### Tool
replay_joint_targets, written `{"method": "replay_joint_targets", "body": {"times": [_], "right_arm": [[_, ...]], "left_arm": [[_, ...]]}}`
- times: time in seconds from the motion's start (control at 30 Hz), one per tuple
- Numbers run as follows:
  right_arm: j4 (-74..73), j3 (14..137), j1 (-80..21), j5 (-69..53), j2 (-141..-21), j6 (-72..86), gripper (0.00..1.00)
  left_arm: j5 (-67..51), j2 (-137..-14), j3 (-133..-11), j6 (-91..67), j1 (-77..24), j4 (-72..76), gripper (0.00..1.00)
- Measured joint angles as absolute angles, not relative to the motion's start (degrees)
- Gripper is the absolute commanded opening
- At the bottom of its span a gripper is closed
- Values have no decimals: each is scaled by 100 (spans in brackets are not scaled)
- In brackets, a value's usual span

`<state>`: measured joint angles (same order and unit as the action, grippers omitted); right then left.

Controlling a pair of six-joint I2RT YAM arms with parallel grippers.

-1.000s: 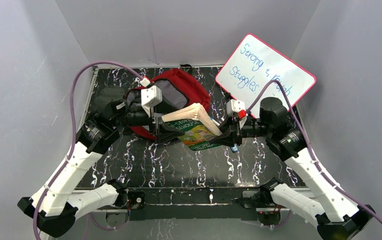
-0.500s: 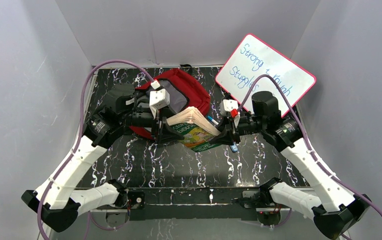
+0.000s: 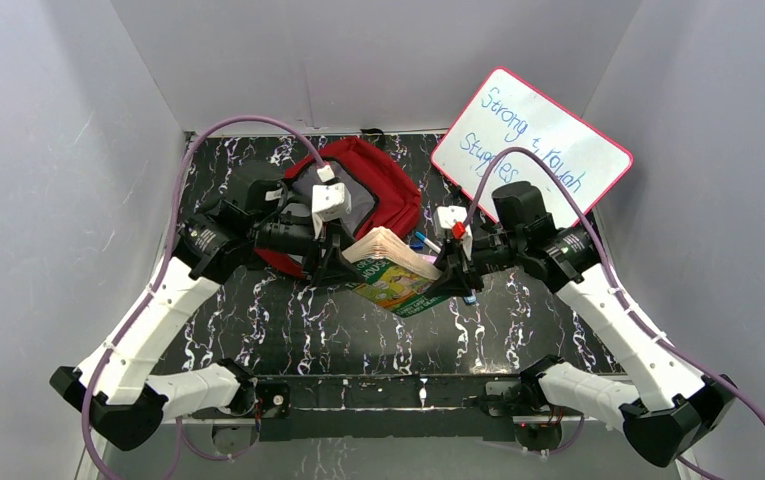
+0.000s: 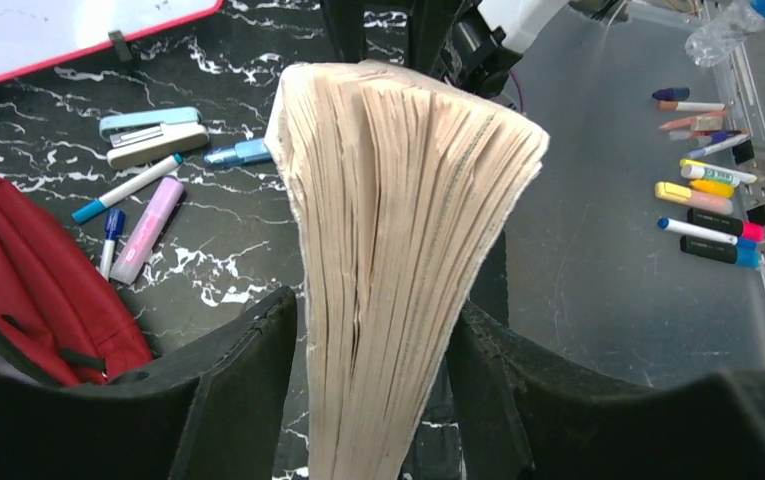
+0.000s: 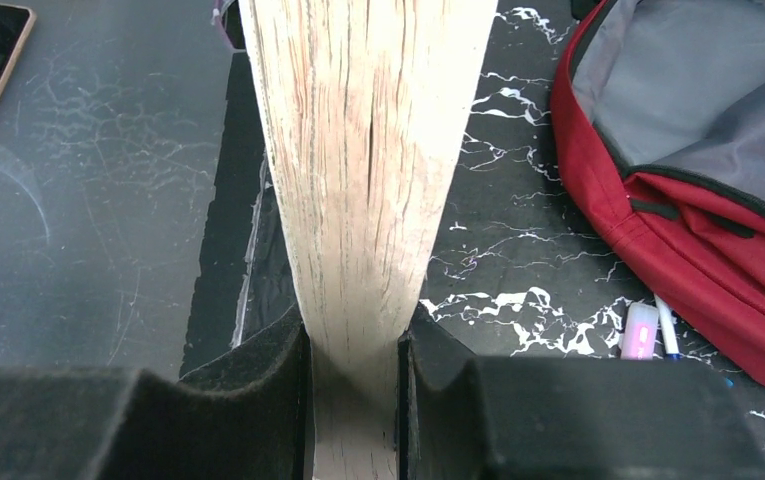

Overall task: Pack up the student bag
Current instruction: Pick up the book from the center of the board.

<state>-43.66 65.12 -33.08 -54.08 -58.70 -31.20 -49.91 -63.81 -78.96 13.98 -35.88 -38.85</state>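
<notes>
Nearby: stapler (image 4: 148, 135), pens (image 4: 128, 188) (book (image 4: 398, 250) near bag (image 4: 18, 290)).

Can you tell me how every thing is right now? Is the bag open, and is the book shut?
student bag: unzipped, wide open, grey lining showing.
book: closed, held at one end, pages fanning a little.
left gripper: part open around the book, still closing.
right gripper: shut on the book.
whiteboard: propped up tilted, has writing on it.
stapler: closed, lying flat.

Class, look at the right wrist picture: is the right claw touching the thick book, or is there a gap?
Touching. In the right wrist view, both fingers of the right claw press against the book, with no gap on either side.
</notes>
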Motion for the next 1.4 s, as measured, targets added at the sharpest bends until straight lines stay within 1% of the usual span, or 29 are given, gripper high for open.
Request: {"method": "replay_joint_targets", "body": {"times": [0.37, 0.57, 0.73, 0.8, 0.9, 0.93, 0.97, 1.03, 1.07, 1.1, 1.17, 1.2, 1.23, 1.27, 1.3, 1.37, 1.4], "right_arm": [[-4635, 6582, -3308, -5446, -6139, -3262, 0], [-4628, 6595, -3308, -5505, -6331, -3282, 0], [-4626, 6595, -3308, -5551, -6414, -3295, 0], [-4628, 6595, -3310, -5572, -6414, -3304, 0], [-4637, 6595, -3310, -5583, -6414, -3304, 0], [-4646, 6595, -3310, -5586, -6414, -3304, 0], [-4654, 6595, -3310, -5588, -6414, -3304, 0], [-4661, 6595, -3310, -5586, -6414, -3299, 0], [-4661, 6595, -3308, -5583, -6414, -3299, 0], [-4661, 6595, -3308, -5586, -6414, -3295, 3], [-4659, 6595, -3310, -5583, -6414, -3275, 29], [-4654, 6595, -3310, -5575, -6412, -3253, 37], [-4644, 6595, -3310, -5561, -6407, -3218, 47], [-4615, 6589, -3312, -5542, -6394, -3166, 60], [-4563, 6580, -3312, -5531, -6366, -3089, 68], [-4250, 6578, -3312, -5522, -6257, -2934, 79], [-4117, 6576, -3312, -5507, -6187, -2867, 82]], "left_arm": [[-5035, -6707, -7968, 1704, -3588, -4366, 52], [-5155, -6823, -7968, 1752, -3588, -4397, 46], [-5221, -6838, -7968, 1824, -3588, -4401, 34], [-5251, -6849, -7968, 1848, -3588, -4397, 32], [-5297, -6873, -7968, 1870, -3586, -4397, 26], [-5315, -6882, -7968, 1890, -3583, -4401, 23], [-5321, -6890, -7968, 1907, -3581, -4405, 17], [-5347, -6897, -7968, 1944, -3575, -4421, 0], [-5358, -6897, -7968, 1955, -3575, -4427, 0], [-5371, -6897, -7968, 1992, -3575, -4431, 0], [-5400, -6897, -7968, 2060, -3573, -4453, 0], [-5404, -6895, -7968, 2075, -3573, -4456, 0], [-5398, -6893, -7968, 2064, -3573, -4453, 0], [-5382, -6888, -7968, 2021, -3573, -4436, 0], [-5315, -6875, -7966, 1935, -3573, -4399, 0], [-5133, -6849, -7953, 1763, -3583, -4375, 0], [-5030, -6831, -7929, 1675, -3588, -4364, 0]]}}
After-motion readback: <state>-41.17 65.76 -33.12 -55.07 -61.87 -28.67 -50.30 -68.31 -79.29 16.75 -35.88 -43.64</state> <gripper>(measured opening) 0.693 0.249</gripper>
